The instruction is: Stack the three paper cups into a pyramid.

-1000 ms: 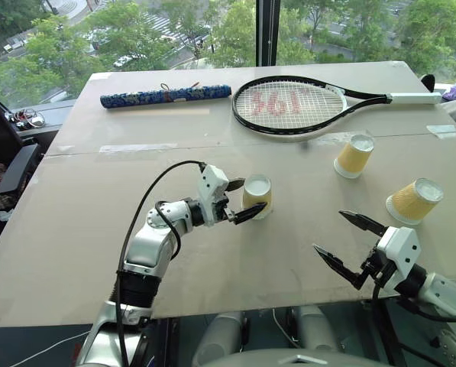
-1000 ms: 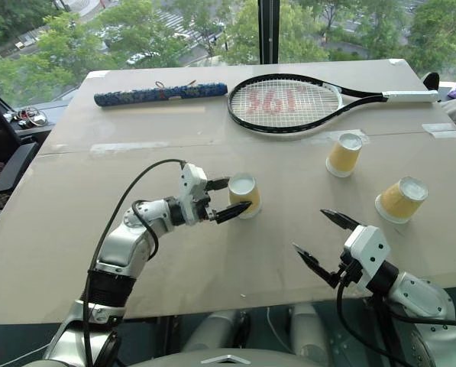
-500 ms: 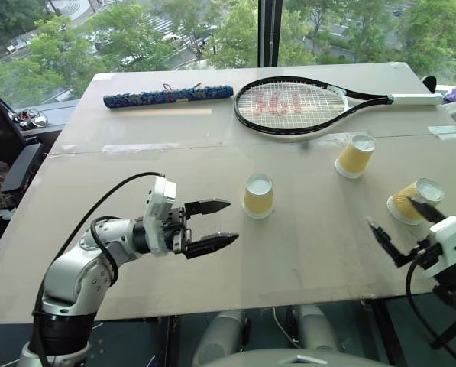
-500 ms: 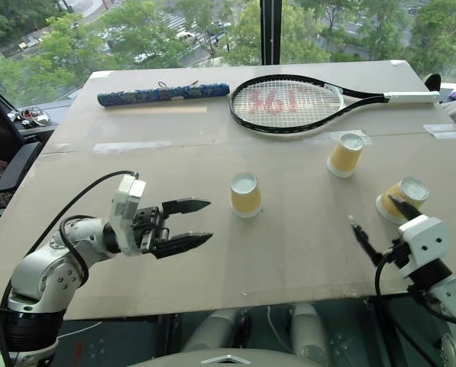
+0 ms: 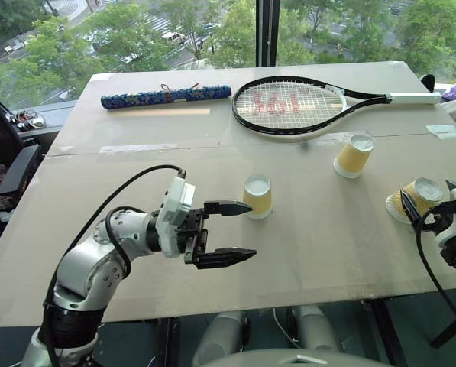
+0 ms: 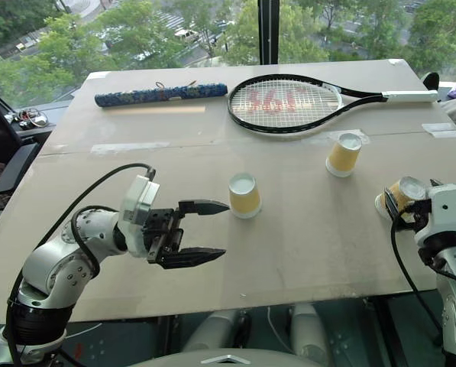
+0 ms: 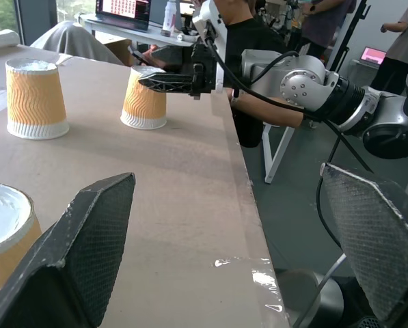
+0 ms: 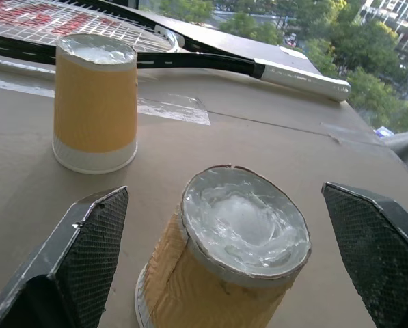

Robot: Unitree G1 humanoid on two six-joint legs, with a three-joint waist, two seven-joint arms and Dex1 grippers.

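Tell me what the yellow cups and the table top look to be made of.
Cups: apparently paper, matte yellow sides, wavy ribbing on one, white rim and a white base facing up, since they stand upside down. Table top: looks like matte tan cardboard or fibreboard sheets, judging by the seam and clear tape strips.

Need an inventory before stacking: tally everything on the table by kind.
Paper cups: 3 — middle cup, far cup, right-edge cup
Tennis racket: 1
Blue patterned roll: 1
Total: 5
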